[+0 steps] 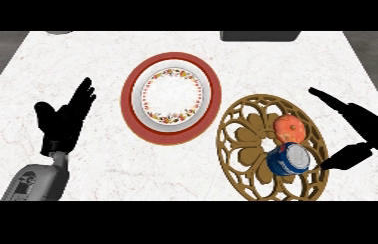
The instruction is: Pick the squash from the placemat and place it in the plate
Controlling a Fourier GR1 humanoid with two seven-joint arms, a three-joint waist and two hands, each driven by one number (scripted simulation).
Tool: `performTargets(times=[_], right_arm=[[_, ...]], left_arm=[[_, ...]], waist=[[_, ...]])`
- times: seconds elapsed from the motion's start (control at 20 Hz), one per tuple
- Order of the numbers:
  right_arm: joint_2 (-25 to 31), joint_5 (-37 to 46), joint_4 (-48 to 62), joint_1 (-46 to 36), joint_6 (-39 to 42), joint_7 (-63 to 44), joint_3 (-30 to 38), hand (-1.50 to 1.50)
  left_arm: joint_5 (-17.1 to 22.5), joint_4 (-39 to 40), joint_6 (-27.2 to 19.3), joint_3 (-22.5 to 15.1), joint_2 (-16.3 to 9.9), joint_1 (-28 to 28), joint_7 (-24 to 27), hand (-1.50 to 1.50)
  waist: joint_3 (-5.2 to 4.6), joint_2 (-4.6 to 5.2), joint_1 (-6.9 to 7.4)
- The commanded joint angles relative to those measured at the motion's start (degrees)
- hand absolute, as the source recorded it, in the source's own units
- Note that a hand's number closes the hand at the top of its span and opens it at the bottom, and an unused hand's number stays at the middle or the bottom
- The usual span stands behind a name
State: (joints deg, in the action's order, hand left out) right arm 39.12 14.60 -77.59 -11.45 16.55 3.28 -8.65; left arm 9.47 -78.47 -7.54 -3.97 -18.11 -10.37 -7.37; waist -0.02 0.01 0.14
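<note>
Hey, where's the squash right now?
In the head view the orange squash sits on the right part of the gold placemat, touching the blue can just below it, right of the plate and near the open right robot hand.

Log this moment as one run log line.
squash on placemat, beside blue can | plate holds nothing | right hand open by placemat | left hand open, resting

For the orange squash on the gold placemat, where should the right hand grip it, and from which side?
Probably around the squash's round body, coming from above and the right, where the open right hand already is. A blue container sits right against its near side on the placemat, so fingers fit better on its left and right flanks.
</note>
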Motion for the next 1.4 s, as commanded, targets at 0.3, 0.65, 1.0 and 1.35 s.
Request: performTargets(times=[0.3, 0.65, 1.0, 1.35], right_arm=[[-4.62, 6.45, -0.16, -2.91, 7.82, -5.38, 1.97, -1.5], [-11.24, 14.04, 4.37, -6.79, 5.91, -6.46, 0.12, -1.5], [-11.84, 19.04, 5.8, -6.13, 7.61, -4.24, 1.62, -1.5], [-13.57, 22.21, 7.81, -6.53, 8.7, 2.85, -1.98, 1.5]], left_arm=[[-1.45, -0.28, 3.28, 3.85, 0.93, -1.2, -2.55, 0.0], [-3.71, 1.76, 2.94, 5.37, 2.59, -4.02, -2.93, 0.0], [-4.26, 1.62, 6.81, 6.3, 3.71, 1.06, 1.55, 0.0], [-6.59, -6.17, 4.11, 4.82, 4.87, 3.69, -2.68, 0.0]], waist=[[0.01, -0.02, -0.13], [0.01, 0.03, -0.16], [0.0, -0.01, -0.16], [0.02, -0.06, 0.02]])
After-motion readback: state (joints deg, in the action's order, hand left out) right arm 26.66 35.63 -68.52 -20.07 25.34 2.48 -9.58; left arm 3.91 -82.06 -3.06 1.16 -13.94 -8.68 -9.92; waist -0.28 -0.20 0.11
